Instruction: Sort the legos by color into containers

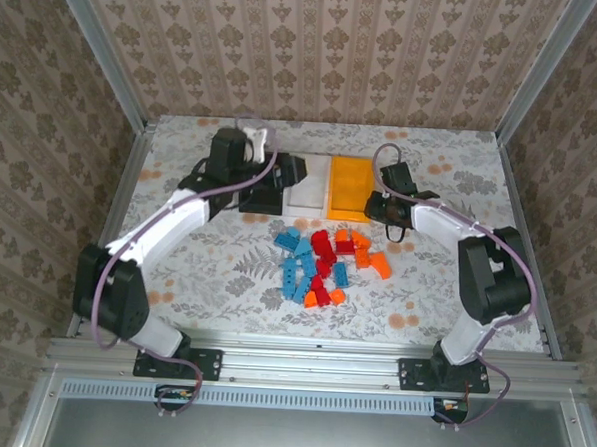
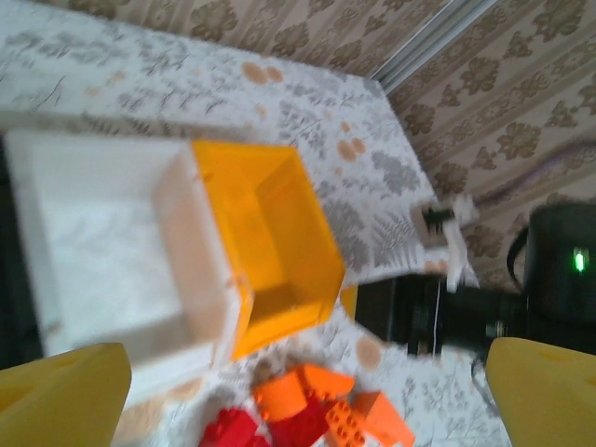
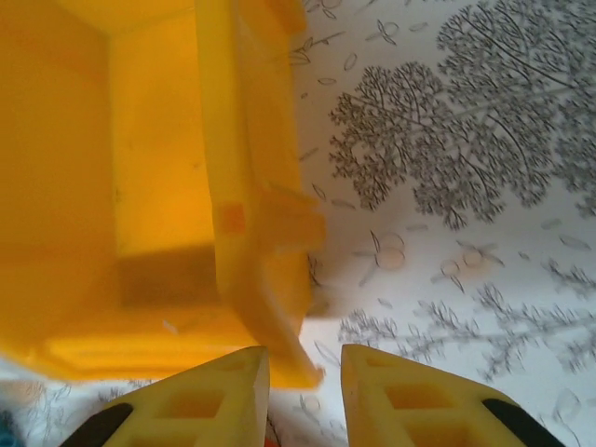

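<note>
**Containers** – three open-topped bins joined in a row at the far middle of the worktop (image 1: 206,269).
- Black bin (image 1: 262,200): left end of the row, largely covered by the left arm in the top view. Its contents cannot be told.
- White bin (image 1: 305,189): middle of the row. The left wrist view shows its floor bare, though blurred.
- Orange-yellow bin (image 1: 348,184): right end of the row. Both wrist views show bare floor and walls.

**Legos** (image 1: 321,267) – a loose heap on the worktop, just on the near side of the row and apart from it.
- Light blue bricks (image 1: 296,268): mostly on the left of the heap.
- Red bricks (image 1: 323,248): in the middle.
- Orange bricks (image 1: 369,259): on the right, with a few more at the near edge of the heap.

**Left fingers** (image 2: 56,396) – spread wide with nothing between them, raised high over the white bin, with orange and red bricks well off toward the near side.

**Right fingers** (image 3: 200,405) – drawn in to a narrow gap, above the near right corner of the orange-yellow bin. A sliver of orange shows between them at the bottom edge. Whether it is a held brick cannot be told.
</note>
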You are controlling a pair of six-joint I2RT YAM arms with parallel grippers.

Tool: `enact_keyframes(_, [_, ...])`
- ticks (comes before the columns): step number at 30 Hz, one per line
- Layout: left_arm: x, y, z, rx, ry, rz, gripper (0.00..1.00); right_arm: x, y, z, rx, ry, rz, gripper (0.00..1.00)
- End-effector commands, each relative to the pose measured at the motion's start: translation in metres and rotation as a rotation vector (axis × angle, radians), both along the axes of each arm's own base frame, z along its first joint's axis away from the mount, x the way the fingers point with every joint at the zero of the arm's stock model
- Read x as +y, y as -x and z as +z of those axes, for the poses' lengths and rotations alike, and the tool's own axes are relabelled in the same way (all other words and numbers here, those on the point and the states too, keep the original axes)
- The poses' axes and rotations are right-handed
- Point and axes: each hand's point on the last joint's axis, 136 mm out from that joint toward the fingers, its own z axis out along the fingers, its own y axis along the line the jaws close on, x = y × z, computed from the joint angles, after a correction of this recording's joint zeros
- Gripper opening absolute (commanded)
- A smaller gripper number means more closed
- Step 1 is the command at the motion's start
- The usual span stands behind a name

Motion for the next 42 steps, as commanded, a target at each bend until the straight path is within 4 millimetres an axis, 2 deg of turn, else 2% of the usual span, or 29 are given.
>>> enact_keyframes(1, [0.025,0.024,-0.019,0.013,-0.058,0.042,1.00,-0.007,-0.014,-0.004,0.019,0.042,-0.016,0.24])
enact_keyframes(6, [0.044,0.048,-0.026,0.002,-0.086,0.064,1.00,-0.012,-0.032,0.006,-0.001,0.076,-0.024,0.23])
enact_keyframes(8, [0.045,0.052,-0.025,0.003,-0.085,0.062,1.00,-0.007,-0.028,0.012,0.005,0.056,-0.007,0.22])
enact_keyframes(10, [0.045,0.056,-0.024,0.004,-0.079,0.050,1.00,-0.008,-0.015,0.021,-0.005,0.060,0.000,0.26])
enact_keyframes(13, [0.047,0.064,-0.029,0.015,-0.067,0.045,1.00,-0.022,0.015,0.044,-0.051,0.093,0.002,0.48])
enact_keyframes(15, [0.046,0.070,-0.033,0.025,-0.036,0.043,1.00,-0.033,0.042,0.053,-0.062,0.116,-0.006,0.54])
enact_keyframes(16, [0.046,0.073,-0.038,0.033,-0.022,0.042,1.00,-0.034,0.054,0.053,-0.059,0.101,-0.007,0.54])
enact_keyframes(21, [0.032,0.100,-0.060,0.092,0.030,-0.011,1.00,-0.029,0.131,0.022,0.089,0.125,0.040,0.56])
enact_keyframes(23, [0.030,0.110,-0.066,0.102,0.031,-0.020,1.00,-0.029,0.156,0.015,0.112,0.102,0.042,0.55])
enact_keyframes(27, [0.033,0.124,-0.075,0.107,0.032,-0.026,1.00,-0.027,0.185,0.006,0.146,0.065,0.053,0.55])
enact_keyframes(30, [0.036,0.129,-0.076,0.104,0.037,-0.021,1.00,-0.024,0.197,-0.009,0.209,0.071,0.075,0.56])
enact_keyframes(33, [0.038,0.133,-0.077,0.108,0.039,-0.020,1.00,-0.024,0.199,-0.021,0.247,0.094,0.085,0.56])
enact_keyframes(42, [0.040,0.135,-0.077,0.101,0.034,-0.016,1.00,-0.022,0.171,-0.033,0.260,0.176,0.111,0.56])
